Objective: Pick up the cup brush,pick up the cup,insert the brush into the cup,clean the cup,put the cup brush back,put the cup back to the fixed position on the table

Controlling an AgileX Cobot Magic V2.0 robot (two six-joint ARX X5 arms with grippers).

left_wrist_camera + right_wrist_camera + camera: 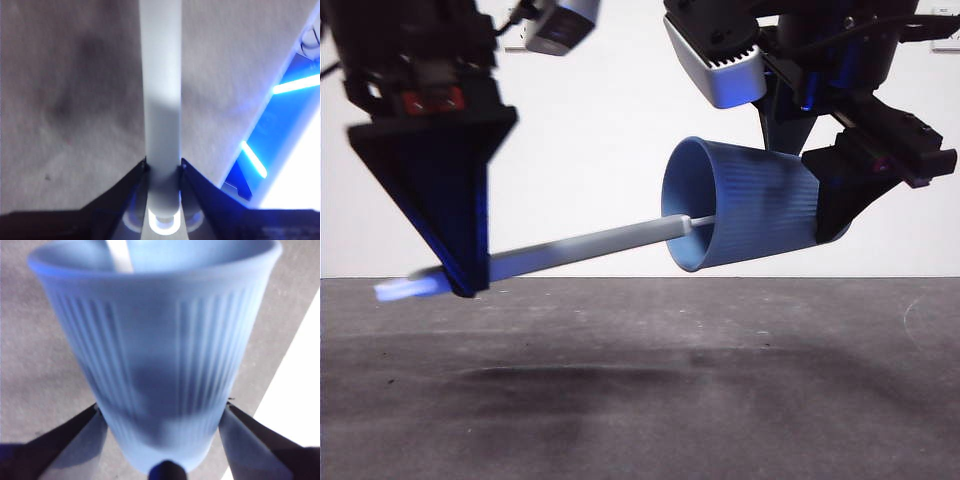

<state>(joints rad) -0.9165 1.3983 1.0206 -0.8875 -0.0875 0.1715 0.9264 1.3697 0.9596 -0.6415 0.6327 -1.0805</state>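
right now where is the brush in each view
front: brush runs from the left pincer into the cup, above the table
left wrist: handle straight up from the clamped pincer
right wrist: pale sliver inside the cup's mouth
shared landmark: the grey handle

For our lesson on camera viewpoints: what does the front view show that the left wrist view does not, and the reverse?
Only the front view shows the cup, held on its side above the table by the right gripper, with the cup brush entering its mouth. Only the left wrist view shows the left gripper from close up, jaws clamped on the handle. Both show the grey brush handle and the table.
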